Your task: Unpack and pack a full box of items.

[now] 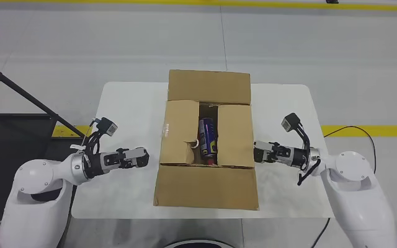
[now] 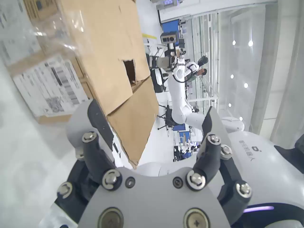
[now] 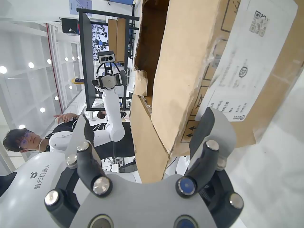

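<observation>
A brown cardboard box (image 1: 208, 186) stands in the middle of the white table (image 1: 124, 105) with its end flaps folded outward and its side flaps folded inward. Through the gap between the side flaps shows a blue spray can (image 1: 208, 137) with a red cap, lying inside. My left gripper (image 1: 144, 157) is open, a short way off the box's left wall (image 2: 95, 36). In its wrist view a flap corner (image 2: 135, 124) lies between the left gripper's (image 2: 151, 109) fingers. My right gripper (image 1: 257, 150) is open at the box's right side, and the edge of the right flap (image 3: 163, 91) sits within the right gripper's (image 3: 146, 116) span.
White shipping labels (image 2: 49, 81) (image 3: 247, 67) are stuck on the box's side walls. Bare table lies on either side of the box. A black frame (image 1: 25, 99) stands beside the table's left edge.
</observation>
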Controlling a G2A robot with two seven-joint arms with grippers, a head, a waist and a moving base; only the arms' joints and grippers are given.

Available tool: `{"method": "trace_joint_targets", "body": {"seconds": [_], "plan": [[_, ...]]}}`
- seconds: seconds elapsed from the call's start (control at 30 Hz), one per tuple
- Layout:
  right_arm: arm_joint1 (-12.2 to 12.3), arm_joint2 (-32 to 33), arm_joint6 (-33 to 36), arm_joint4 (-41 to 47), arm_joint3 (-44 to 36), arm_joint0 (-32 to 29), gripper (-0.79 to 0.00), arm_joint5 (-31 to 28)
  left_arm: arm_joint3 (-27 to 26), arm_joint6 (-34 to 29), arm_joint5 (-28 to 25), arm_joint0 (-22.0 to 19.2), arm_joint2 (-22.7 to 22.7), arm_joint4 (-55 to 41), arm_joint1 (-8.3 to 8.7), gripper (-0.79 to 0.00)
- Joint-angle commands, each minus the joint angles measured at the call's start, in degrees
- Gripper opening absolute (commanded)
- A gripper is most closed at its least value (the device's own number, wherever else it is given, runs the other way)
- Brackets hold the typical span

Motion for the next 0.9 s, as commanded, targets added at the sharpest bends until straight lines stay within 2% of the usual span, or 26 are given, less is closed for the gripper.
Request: {"method": "trace_joint_targets", "body": {"seconds": [0.0,0.13,0.27,0.43,0.57,0.87], "plan": [[-0.09,-0.89,0.01,0.01,0.11,0.62,0.0,0.13,0.59,-2.36,-0.83,0.82,-0.46,0.94,0.36,0.0],[-0.27,-2.25,-1.29,-0.32,0.03,1.77,0.0,-0.11,1.34,-4.67,-3.1,2.49,-0.81,5.33,1.05,0.0],[-0.27,-1.07,-4.84,0.52,-0.68,1.82,0.0,-1.52,2.47,-7.11,-3.32,2.65,0.4,3.54,1.43,0.0],[-0.34,0.85,-12.07,0.86,-2.43,1.07,0.0,-2.49,4.69,-10.27,-4.76,1.11,4.42,-0.5,1.71,0.0],[-0.35,0.87,-12.54,0.89,-2.56,1.02,0.0,-2.19,6.51,-10.27,-5.78,-0.17,7.71,-2.35,2.02,0.0],[-0.41,0.64,-14.08,0.13,-2.58,0.71,0.0,-2.15,10.16,-10.27,-8.4,-3.23,11.69,-7.52,3.11,0.0]]}}
